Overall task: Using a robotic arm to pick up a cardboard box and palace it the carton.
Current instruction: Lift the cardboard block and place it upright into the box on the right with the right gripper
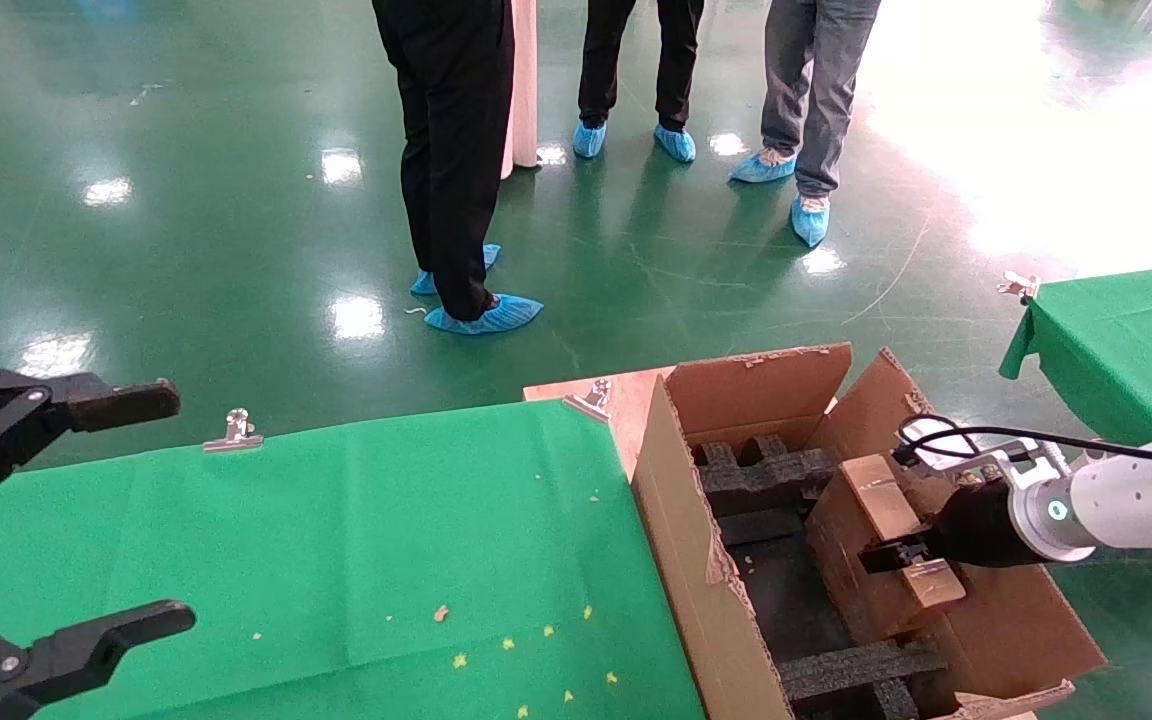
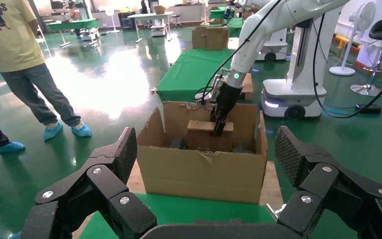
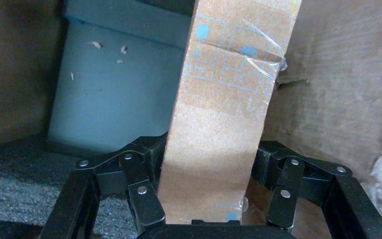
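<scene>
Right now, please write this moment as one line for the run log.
right gripper: shut on cardboard box, inside carton | left gripper: open, parked over green table | box: not released

A green cloth point(image 1: 356, 540) covers the worktop, held at its far edge by two metal binder clips point(image 1: 234, 432). Small yellow scraps point(image 1: 508, 645) lie near its front edge. Three people in blue shoe covers point(image 1: 484, 317) stand on the glossy green floor point(image 1: 186, 220) beyond.
</scene>
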